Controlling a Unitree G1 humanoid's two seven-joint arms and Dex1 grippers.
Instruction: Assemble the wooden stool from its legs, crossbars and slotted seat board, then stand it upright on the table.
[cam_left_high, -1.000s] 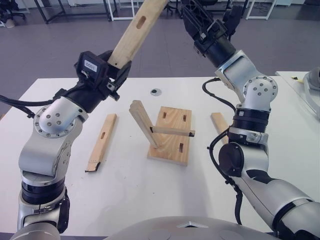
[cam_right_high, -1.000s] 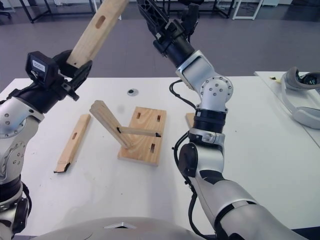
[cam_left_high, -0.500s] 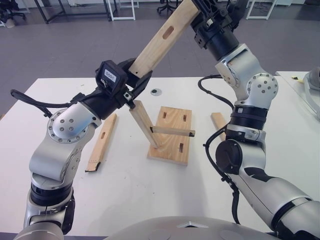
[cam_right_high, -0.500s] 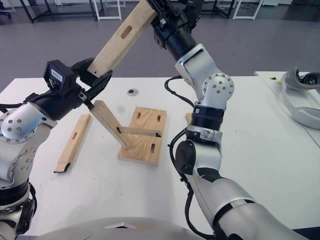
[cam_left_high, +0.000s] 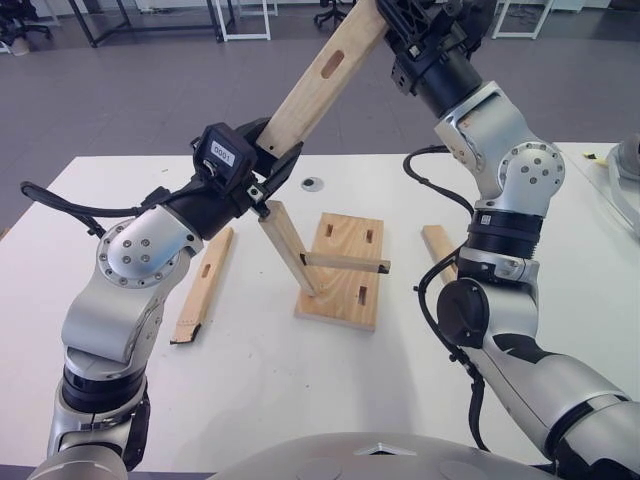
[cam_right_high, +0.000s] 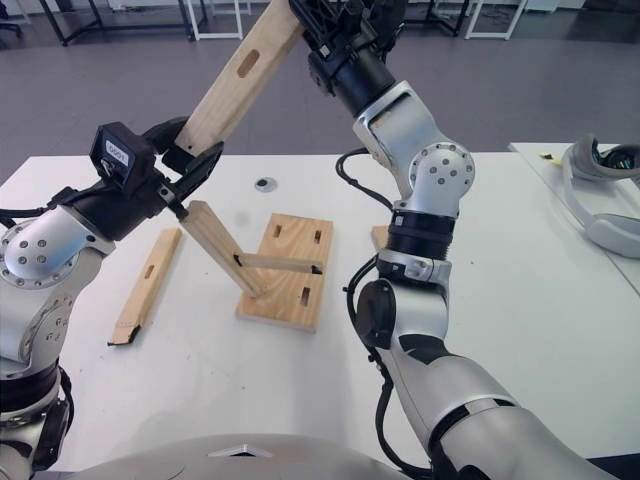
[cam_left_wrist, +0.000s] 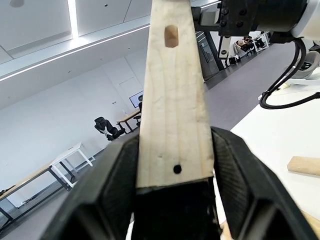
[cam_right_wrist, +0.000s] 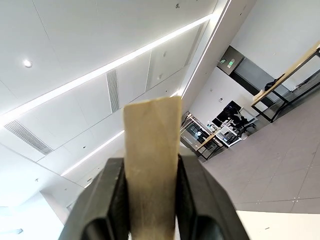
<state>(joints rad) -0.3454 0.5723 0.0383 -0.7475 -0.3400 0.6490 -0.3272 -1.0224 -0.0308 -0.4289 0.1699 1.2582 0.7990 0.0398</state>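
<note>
The left gripper (cam_left_high: 265, 158) was clamped on the lower end of a long wooden leg (cam_left_high: 315, 85), one dark finger pressed against each side of it, as the left wrist view showed plainly. The right gripper (cam_left_high: 405, 28) had its fingers closed on the upper end of that same leg, so the piece was held between both arms, slanting up and away from the left arm toward the right one, well above the table (cam_left_high: 250, 370). An oval slot (cam_left_high: 330, 67) in the leg faced the head camera, nearer the right gripper than the left.

Just below the left gripper stood a second leg (cam_left_high: 288, 245), tilted, its foot set into the slotted seat board (cam_left_high: 335, 305) that lay flat near the middle of the table. The top of this tilted leg seemed to touch the underside of the left gripper, though the eye views did not settle whether there was a gap. A thin crossbar (cam_left_high: 345, 264) ran level from the middle of the tilted leg out over the board, its free end dark-tipped and unsupported. Open slots showed in the board's face on either side of the crossbar.

A third leg (cam_left_high: 205, 280) lay flat on the table left of the board, well apart from it. Another wooden piece (cam_left_high: 438, 245) lay to the board's right, partly hidden behind the right arm. A small round metal disc (cam_left_high: 312, 184) sat on the table beyond the board.
</note>
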